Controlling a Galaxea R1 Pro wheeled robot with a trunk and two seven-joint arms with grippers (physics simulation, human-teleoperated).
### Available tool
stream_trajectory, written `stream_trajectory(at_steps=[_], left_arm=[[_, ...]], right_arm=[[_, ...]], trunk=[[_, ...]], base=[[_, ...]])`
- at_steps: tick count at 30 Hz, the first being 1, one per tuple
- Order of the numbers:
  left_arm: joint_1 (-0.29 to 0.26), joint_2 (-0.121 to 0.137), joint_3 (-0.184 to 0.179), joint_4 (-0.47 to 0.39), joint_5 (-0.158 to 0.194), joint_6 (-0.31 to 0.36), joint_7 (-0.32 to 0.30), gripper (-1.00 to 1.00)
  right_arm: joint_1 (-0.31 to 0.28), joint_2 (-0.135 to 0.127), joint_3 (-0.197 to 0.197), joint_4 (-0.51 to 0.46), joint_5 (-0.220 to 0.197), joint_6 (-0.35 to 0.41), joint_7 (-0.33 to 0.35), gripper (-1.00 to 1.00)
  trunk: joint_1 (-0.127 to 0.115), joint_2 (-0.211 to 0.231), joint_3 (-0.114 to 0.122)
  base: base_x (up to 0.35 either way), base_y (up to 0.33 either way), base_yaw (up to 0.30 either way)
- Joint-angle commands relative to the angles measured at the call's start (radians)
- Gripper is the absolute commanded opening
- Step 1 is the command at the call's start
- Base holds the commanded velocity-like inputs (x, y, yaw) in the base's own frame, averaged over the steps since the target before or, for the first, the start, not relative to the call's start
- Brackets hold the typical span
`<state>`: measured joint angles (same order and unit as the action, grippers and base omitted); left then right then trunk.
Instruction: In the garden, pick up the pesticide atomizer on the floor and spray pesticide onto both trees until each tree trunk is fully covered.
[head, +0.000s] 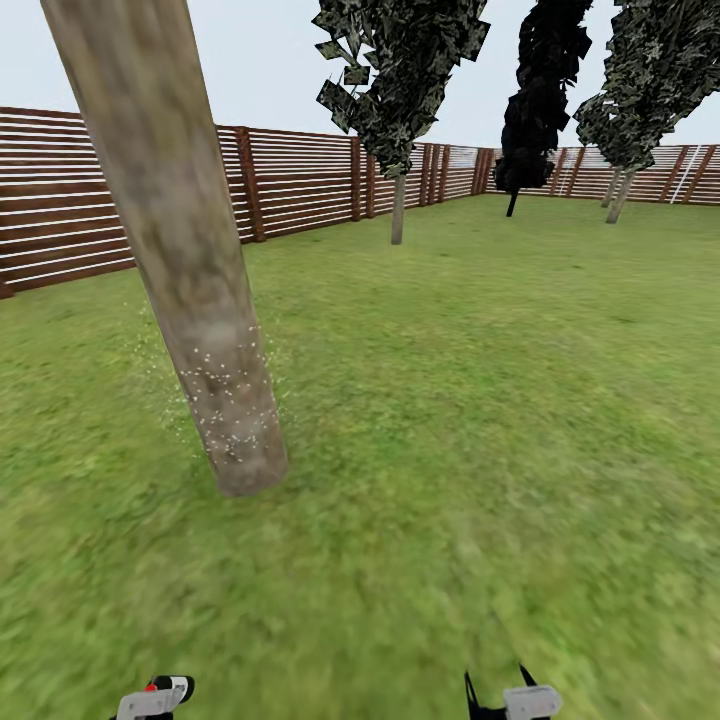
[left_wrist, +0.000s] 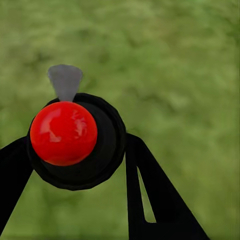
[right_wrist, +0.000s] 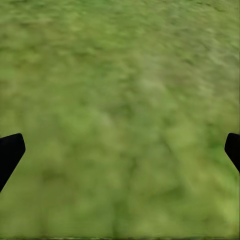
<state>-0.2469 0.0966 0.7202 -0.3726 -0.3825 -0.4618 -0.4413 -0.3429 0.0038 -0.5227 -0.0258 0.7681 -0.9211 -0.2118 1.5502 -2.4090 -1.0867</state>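
Green mottled grass floor (head: 480, 420), brown slat fence (head: 300, 180) ringing it. Near tree trunk (head: 190, 270) leans, whitish pesticide specks (head: 225, 400) on its base. Left gripper (left_wrist: 75, 160) pinches the atomizer (left_wrist: 64, 132), red cap, low over the grass. Right gripper (right_wrist: 120, 147) spread wide, holding nothing.

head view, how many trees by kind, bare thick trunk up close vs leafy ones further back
Thick bare grey-brown tree trunk up close, speckled with whitish pesticide droplets: 1
Leafy trees near the brown slatted wooden fence, the left, the dark middle, the two at the right: 4
Total: 5
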Motion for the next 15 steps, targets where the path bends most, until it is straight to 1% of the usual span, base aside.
stream_trajectory(at_steps=[1, 8, 15], left_arm=[[0.000, 0.000, 0.000, 0.000, 0.001, 0.000, -0.001, -1.00], [0.000, -0.003, -0.002, -0.001, 0.000, -0.004, -0.001, -1.00], [0.000, 0.000, -0.001, -0.001, -0.001, -0.006, -0.001, -1.00]], right_arm=[[0.000, -0.002, 0.000, 0.000, 0.000, 0.007, 0.000, 1.00], [0.001, -0.002, 0.000, 0.000, -0.001, 0.016, 0.000, 1.00], [0.001, -0.002, 0.000, 0.000, -0.001, 0.016, 0.000, 1.00]], trunk=[[0.000, 0.000, 0.000], [0.000, 0.000, 0.000], [0.000, 0.000, 0.000]], base=[[0.000, 0.000, 0.000], [0.000, 0.000, 0.000], [0.000, 0.000, 0.000]])
